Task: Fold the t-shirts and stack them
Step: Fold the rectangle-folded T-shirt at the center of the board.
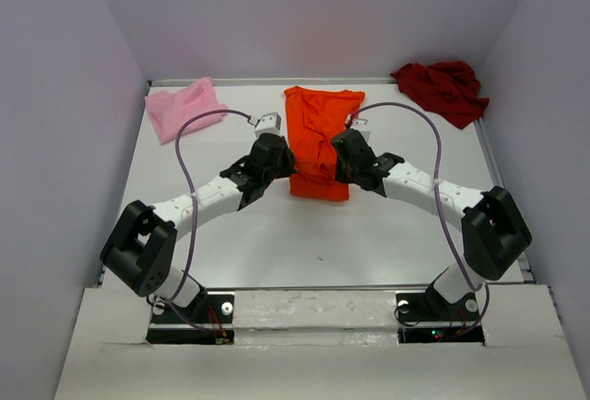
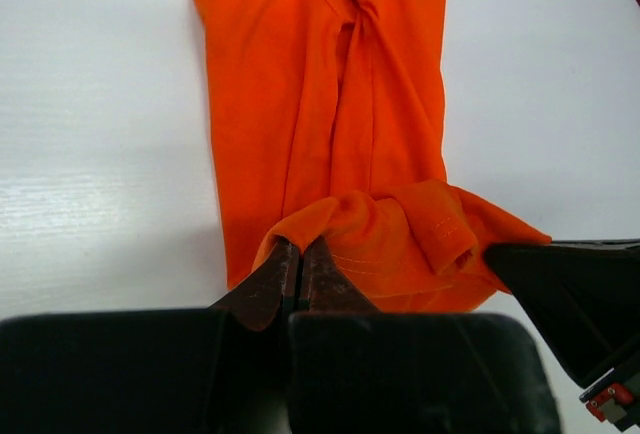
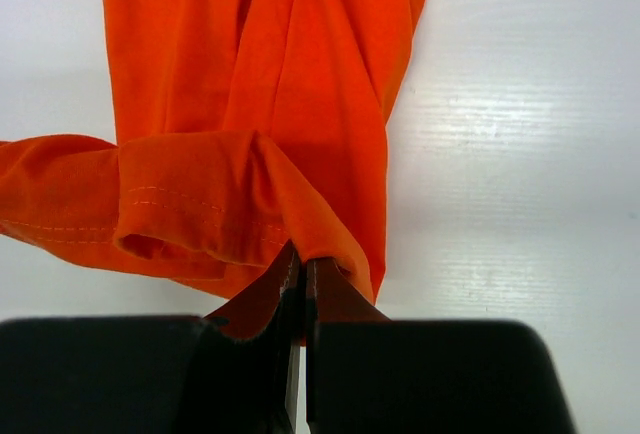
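Top view, shirts: the orange t-shirt (image 1: 318, 137) is spread lengthwise at the far middle of the table (image 1: 277, 234); the pink t-shirt (image 1: 182, 108) is crumpled far left, the dark red t-shirt (image 1: 442, 88) far right.
Top view, arms: both are angled inward, with the left gripper (image 1: 291, 168) and right gripper (image 1: 337, 171) set at the near hem's two corners.
Left wrist: the bunched hem corner is pinched between shut jaws.
Right wrist: the folded hem edge is clamped likewise.

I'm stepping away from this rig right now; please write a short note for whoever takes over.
Left gripper: shut on the orange t-shirt at its near hem. Right gripper: shut on the same hem, other corner.
The orange one lies in the middle as a narrow strip; pink t-shirt bunched far left; dark red t-shirt bunched far right.
Done: orange partly folded. Left: finish that fold, fold the other two, stack all.
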